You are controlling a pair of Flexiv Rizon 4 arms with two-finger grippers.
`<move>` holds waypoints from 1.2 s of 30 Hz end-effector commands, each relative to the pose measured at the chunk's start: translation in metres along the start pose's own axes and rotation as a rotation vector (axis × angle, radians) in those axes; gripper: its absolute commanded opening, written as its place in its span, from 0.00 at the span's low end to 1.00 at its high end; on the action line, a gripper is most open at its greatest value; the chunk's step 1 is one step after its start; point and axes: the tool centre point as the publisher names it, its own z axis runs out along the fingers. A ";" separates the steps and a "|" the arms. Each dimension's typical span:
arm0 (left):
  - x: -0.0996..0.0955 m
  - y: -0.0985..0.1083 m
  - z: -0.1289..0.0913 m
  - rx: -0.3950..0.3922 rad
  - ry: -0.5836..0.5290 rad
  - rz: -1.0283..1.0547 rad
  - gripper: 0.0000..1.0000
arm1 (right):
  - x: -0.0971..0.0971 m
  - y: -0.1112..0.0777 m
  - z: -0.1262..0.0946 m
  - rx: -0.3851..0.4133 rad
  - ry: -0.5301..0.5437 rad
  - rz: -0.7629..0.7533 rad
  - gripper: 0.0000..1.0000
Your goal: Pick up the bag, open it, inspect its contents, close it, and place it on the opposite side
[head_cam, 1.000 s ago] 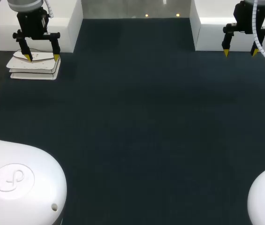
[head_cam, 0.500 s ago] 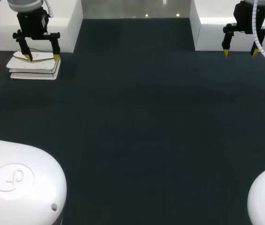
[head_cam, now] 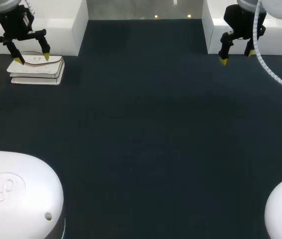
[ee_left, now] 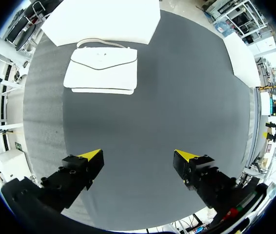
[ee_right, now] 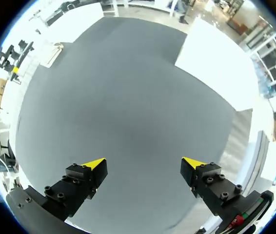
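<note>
Bag (head_cam: 36, 72): white, lying on table (head_cam: 141, 139), far left, just beside white block (head_cam: 56, 25). Your left gripper (head_cam: 32, 59): fingers apart, gripping nothing, above table on bag's near side. Your right gripper (head_cam: 236, 56): fingers apart, gripping nothing, far right, near second white block (head_cam: 275, 35), well apart from bag.

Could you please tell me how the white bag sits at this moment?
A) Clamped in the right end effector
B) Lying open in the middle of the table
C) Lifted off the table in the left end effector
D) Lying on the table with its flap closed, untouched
D: the white bag lies on the table with its flap shut, ahead of and apart from the open left end effector, which has nothing between its fingers.
</note>
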 end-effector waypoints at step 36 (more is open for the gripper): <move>-0.125 -0.050 0.014 0.032 0.294 -0.162 1.00 | 0.072 0.027 0.051 -0.514 0.276 -1.019 1.00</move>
